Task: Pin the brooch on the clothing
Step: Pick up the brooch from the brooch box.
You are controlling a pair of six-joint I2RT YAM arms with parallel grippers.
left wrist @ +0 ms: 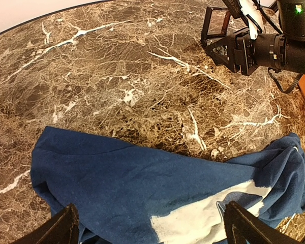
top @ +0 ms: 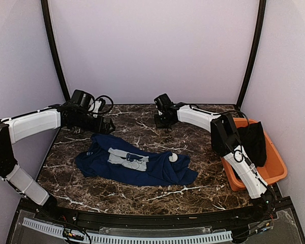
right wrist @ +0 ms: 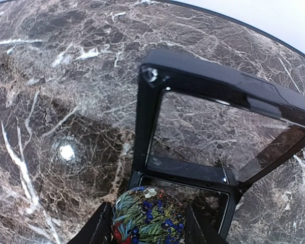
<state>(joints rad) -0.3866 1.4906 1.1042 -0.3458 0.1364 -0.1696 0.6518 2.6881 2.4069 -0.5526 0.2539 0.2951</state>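
Observation:
The brooch (right wrist: pixel 148 216), a round badge with a colourful floral face, sits between the fingers (right wrist: pixel 99 230) of my right gripper (right wrist: pixel 148 231), which press its two sides. It is held just over the base of the small black hinged case (right wrist: pixel 218 107), whose lid stands open at the back of the table. The clothing (top: pixel 137 165), a navy T-shirt with a pale print, lies crumpled mid-table. My left gripper (left wrist: pixel 153 229) hangs open over the shirt's (left wrist: pixel 142 178) far left part, near the print (left wrist: pixel 203 218), with nothing between its fingers.
An orange bin (top: pixel 277 170) at the right edge holds a black garment (top: pixel 254 142). A small white round spot (top: pixel 173 157) shows on the shirt's right part. The right arm (left wrist: pixel 274 46) and the case (left wrist: pixel 216 28) lie beyond the shirt in the left wrist view.

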